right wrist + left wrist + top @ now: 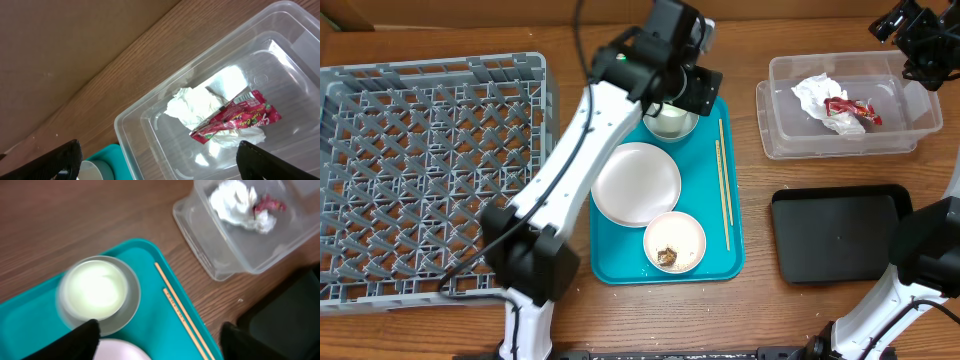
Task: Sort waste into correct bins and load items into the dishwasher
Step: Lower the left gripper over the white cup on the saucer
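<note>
Left end effector [159,327] agape; white cup [95,291] just ahead, near one finger.

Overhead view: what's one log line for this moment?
left tool open near cup | right tool open over tub | napkin, wrapper in tub

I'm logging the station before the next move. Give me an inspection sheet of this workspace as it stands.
Surface: wooden table, no spill seen.
Job's things: dish rack empty; teal tray holds cup, plate, bowl with food scraps, and chopsticks; clear tub holds napkin and wrapper; black tray empty.
Clutter: nothing seen.
Grippers: left pincer open, hovering near the cup; right pincer open above the clear tub.
Cables: black cable by the left arm's base.
Surroundings: brown board behind the table.
</note>
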